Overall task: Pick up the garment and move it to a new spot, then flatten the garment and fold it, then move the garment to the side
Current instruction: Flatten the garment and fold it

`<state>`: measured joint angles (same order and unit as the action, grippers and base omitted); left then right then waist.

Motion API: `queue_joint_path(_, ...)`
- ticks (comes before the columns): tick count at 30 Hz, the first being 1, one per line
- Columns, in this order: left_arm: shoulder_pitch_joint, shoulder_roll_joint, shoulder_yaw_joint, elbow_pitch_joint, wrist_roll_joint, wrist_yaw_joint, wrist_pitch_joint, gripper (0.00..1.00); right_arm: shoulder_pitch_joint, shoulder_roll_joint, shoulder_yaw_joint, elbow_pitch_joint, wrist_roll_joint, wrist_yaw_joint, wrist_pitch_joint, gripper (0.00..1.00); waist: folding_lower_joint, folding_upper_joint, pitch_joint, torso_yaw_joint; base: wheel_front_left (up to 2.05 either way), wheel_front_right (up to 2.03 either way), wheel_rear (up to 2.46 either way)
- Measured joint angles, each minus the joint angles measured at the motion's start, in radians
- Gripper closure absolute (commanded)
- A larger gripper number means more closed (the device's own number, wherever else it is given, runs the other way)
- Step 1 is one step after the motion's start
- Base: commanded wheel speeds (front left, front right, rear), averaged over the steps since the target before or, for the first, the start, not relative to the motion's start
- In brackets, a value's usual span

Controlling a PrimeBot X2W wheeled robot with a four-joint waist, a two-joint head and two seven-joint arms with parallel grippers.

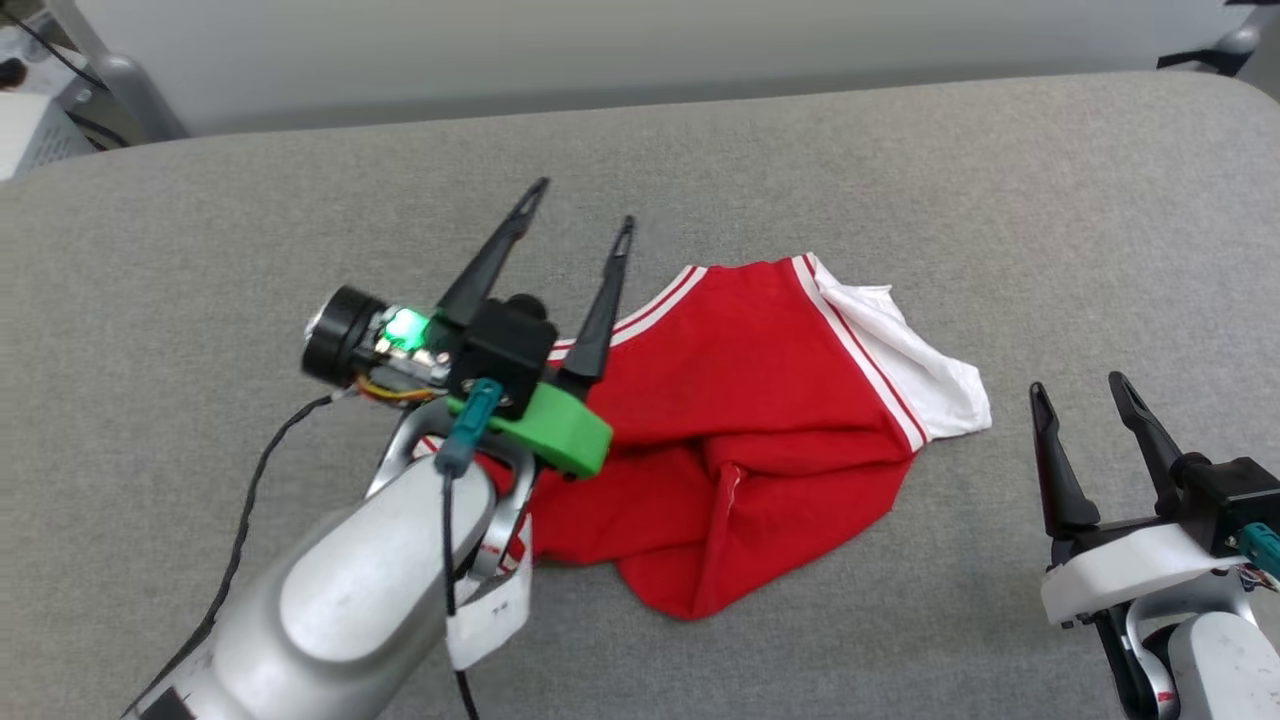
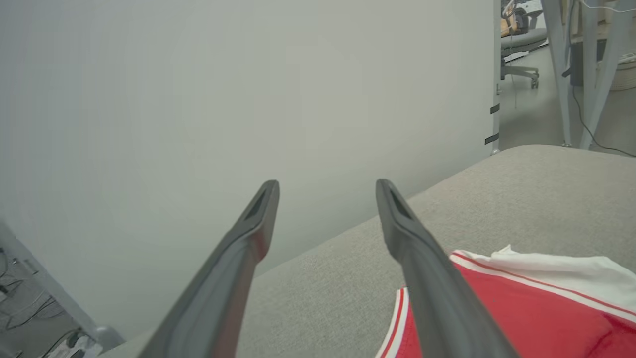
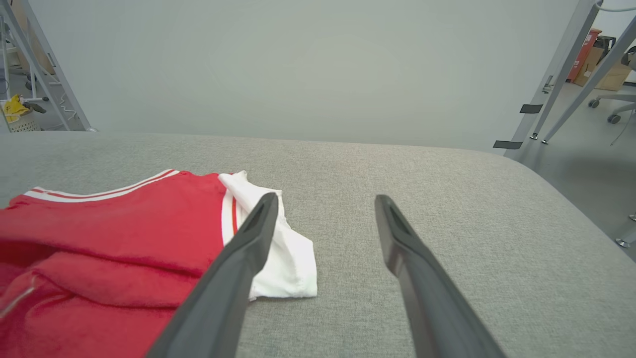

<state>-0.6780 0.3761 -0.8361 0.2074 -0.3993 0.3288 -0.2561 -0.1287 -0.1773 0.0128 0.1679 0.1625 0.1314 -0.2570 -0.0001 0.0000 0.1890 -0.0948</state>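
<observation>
The garment [image 1: 745, 420], a red T-shirt with a white sleeve and striped trim, lies crumpled on the grey padded table [image 1: 900, 180] near its middle. My left gripper [image 1: 583, 207] hovers open above the shirt's left part, fingers pointing away from me, nothing between them. In the left wrist view the left gripper [image 2: 327, 191] frames the table's far edge, with the garment [image 2: 536, 318] at lower right. My right gripper [image 1: 1079, 386] stands open at the lower right, clear of the sleeve. In the right wrist view the right gripper [image 3: 325, 204] shows the garment [image 3: 114, 238] to its left.
A pale wall [image 3: 308, 64] rises behind the table's far edge. Metal frame legs [image 3: 561, 74] and an office chair [image 2: 521, 44] stand on the floor off to the right. Bare grey surface [image 1: 1050, 230] lies all around the shirt.
</observation>
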Motion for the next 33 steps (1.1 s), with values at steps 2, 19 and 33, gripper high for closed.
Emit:
queue_joint_path(2,0.059,0.026,0.048,-0.041,0.005,0.031,0.0,0.0,0.007,-0.005,-0.001,0.0,0.0,0.0,0.0,0.0,0.0,0.0,-0.016,0.013,0.0,0.0,0.0)
queue_joint_path(19,0.529,0.091,0.393,-0.213,0.057,0.133,0.0,0.0,-0.131,-0.211,0.033,-0.023,0.024,0.0,0.067,0.0,0.0,0.0,-0.068,0.096,0.0,0.0,0.0)
queue_joint_path(33,0.55,-0.043,0.487,-0.215,0.15,0.03,0.0,0.0,-0.524,-0.543,0.543,0.077,0.509,0.0,0.715,0.0,0.0,0.0,0.028,0.161,0.0,0.0,0.0)
